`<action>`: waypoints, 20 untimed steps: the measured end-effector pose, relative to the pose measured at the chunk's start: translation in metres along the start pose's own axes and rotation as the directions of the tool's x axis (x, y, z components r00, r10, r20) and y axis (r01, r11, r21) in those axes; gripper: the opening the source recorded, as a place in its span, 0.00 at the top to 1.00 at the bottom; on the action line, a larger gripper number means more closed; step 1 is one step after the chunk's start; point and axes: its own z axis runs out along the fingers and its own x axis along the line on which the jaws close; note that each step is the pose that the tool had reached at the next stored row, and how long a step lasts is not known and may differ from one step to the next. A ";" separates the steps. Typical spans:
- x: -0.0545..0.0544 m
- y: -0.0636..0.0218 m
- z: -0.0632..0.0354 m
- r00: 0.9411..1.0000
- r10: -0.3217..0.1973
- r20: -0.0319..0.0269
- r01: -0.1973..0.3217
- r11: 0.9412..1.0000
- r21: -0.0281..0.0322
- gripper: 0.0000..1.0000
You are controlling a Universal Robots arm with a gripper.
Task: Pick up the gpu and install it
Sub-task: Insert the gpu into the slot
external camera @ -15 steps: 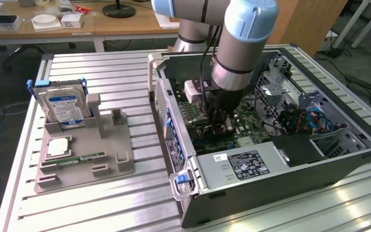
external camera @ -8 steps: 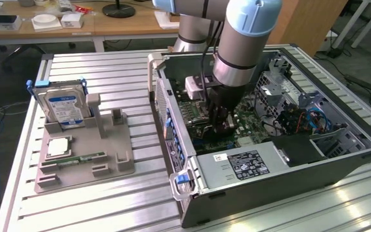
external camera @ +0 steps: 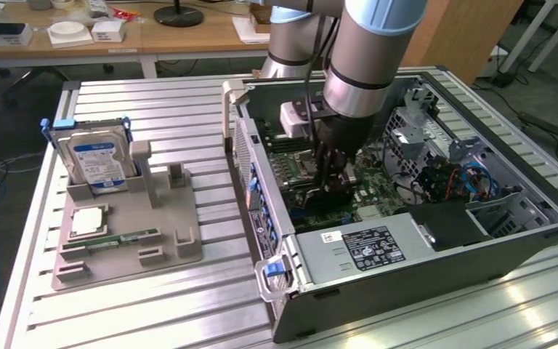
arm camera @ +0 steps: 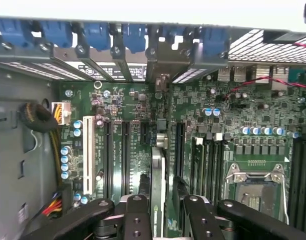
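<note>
Wrist view: I see the fingers (arm camera: pixel 160 212) parted narrowly, straddling the gpu (arm camera: pixel 157 170) standing edge-on in its motherboard (arm camera: pixel 128 95) slot.

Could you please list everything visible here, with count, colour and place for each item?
computer case: one, black and grey, open on the slatted table, exterior view's right.
motherboard: one, green, inside the case.
gpu: one, seen edge-on, upright among the motherboard slots, between the gripper fingers.
hard drive: one, silver with blue label, upright in the holder tray.
holder tray: one, grey-beige, on the table, exterior view's left.
RAM stick: one, green, lying on the tray.
slatted table: one, silver.
gripper: one, black, down inside the case around the gpu.
</note>
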 end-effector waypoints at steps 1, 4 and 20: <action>0.000 0.0000 -0.0022 1.000 0.000 0.000 0.000 1.000 0.000 0.68; 0.000 0.0000 -0.0033 1.000 0.000 0.000 0.000 1.000 0.000 0.68; 0.000 0.0005 -0.0048 1.000 0.000 0.000 0.000 1.000 0.002 0.76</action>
